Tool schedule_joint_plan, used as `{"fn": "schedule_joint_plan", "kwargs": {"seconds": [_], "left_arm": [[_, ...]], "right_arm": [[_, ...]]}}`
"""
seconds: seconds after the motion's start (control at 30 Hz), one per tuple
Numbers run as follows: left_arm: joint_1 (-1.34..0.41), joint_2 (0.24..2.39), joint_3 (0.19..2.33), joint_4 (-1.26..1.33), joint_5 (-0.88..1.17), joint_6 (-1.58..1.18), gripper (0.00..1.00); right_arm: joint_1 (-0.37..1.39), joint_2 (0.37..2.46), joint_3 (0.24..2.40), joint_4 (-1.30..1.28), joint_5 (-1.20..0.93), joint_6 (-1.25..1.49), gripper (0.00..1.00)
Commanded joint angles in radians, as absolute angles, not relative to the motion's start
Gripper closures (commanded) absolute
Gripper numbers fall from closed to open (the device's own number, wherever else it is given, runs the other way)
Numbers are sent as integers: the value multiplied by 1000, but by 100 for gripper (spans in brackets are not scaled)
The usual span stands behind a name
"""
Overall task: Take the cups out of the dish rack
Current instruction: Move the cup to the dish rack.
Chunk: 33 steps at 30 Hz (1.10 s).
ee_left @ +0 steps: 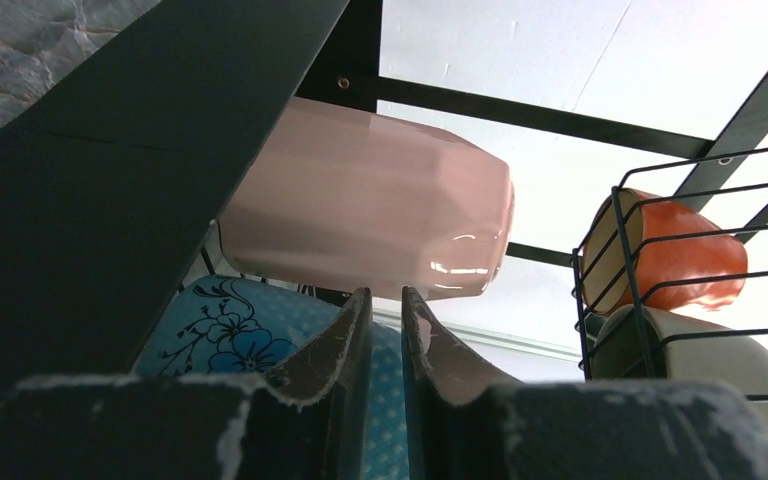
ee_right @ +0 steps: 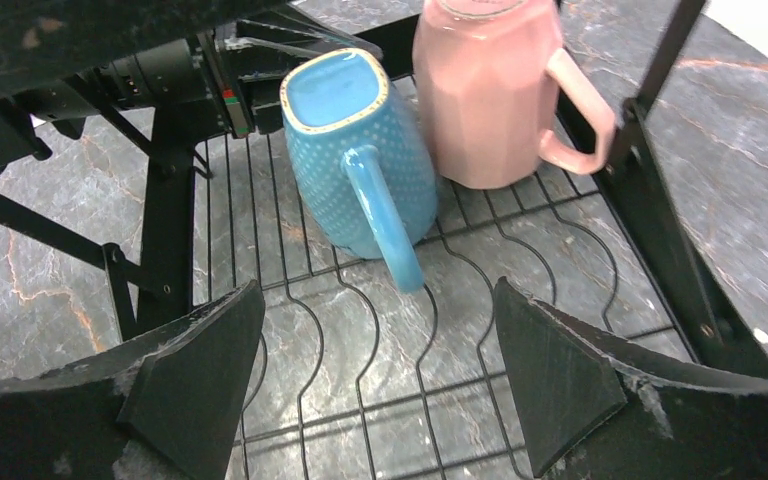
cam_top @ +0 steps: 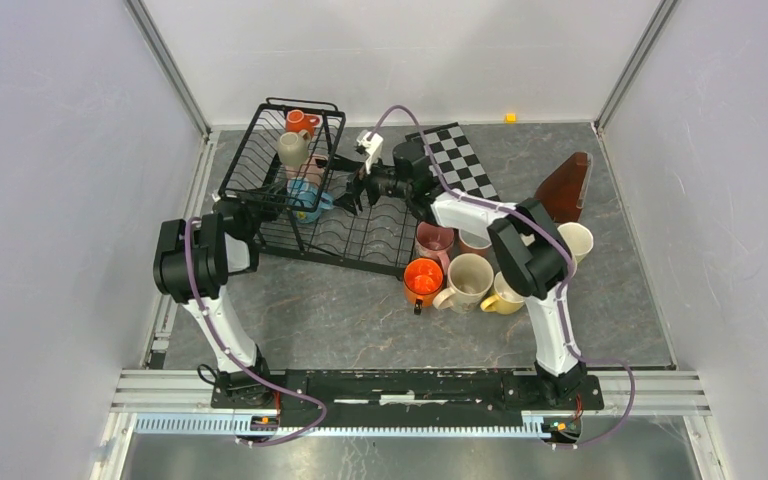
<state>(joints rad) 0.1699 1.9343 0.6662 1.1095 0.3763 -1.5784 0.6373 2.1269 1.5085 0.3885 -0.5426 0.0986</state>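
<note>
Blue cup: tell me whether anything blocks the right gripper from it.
Nothing visible. The open right gripper faces the handle of the blue cup across bare dish rack wires; the pink cup stands beside it, not between.

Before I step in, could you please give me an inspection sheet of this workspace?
Surface: grey marbled table.
Job's things: dish rack holds orange cup, beige cup, pink cup, blue cup; more cups stand on the table to its right.
Clutter: checkerboard, brown wedge, small yellow block.
Pincers: left pincer nearly shut, empty; right pincer open, facing the blue cup.
Cables: purple cable along each arm.
Surroundings: white walls; nothing else seen.
</note>
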Motion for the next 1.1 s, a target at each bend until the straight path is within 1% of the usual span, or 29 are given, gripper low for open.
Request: {"fn": "schedule_joint_plan", "kwargs": {"seconds": [0.0, 0.07, 0.17, 0.23, 0.27, 0.4, 0.6, 0.67, 0.77, 1.07], "left_arm": [[115, 1910, 694, 988, 453, -1536, 77], [116, 1892, 686, 971, 450, -1536, 77], [117, 1851, 674, 932, 439, -1521, 76], [116, 1812, 668, 877, 422, -1501, 75], [116, 1786, 667, 839, 408, -1488, 75], [119, 1662, 658, 638, 328, -1421, 66], [126, 1496, 657, 451, 228, -1363, 56], [130, 1457, 664, 395, 206, -1344, 55], [138, 1433, 670, 345, 198, -1324, 54], [157, 1400, 615, 336, 178, -1315, 54]], "right_arm": [[659, 2204, 1615, 421, -565, 44, 10], [667, 2235, 1650, 420, -564, 41, 13], [679, 2275, 1697, 413, -569, 38, 23], [685, 2289, 1712, 409, -562, 28, 25], [685, 2295, 1720, 407, -560, 25, 25], [690, 2316, 1736, 408, -561, 27, 26], [698, 2344, 1762, 402, -571, 20, 28], [699, 2348, 1764, 403, -571, 20, 28], [700, 2360, 1766, 406, -579, 25, 28], [713, 2367, 1748, 415, -596, 20, 29]]}}
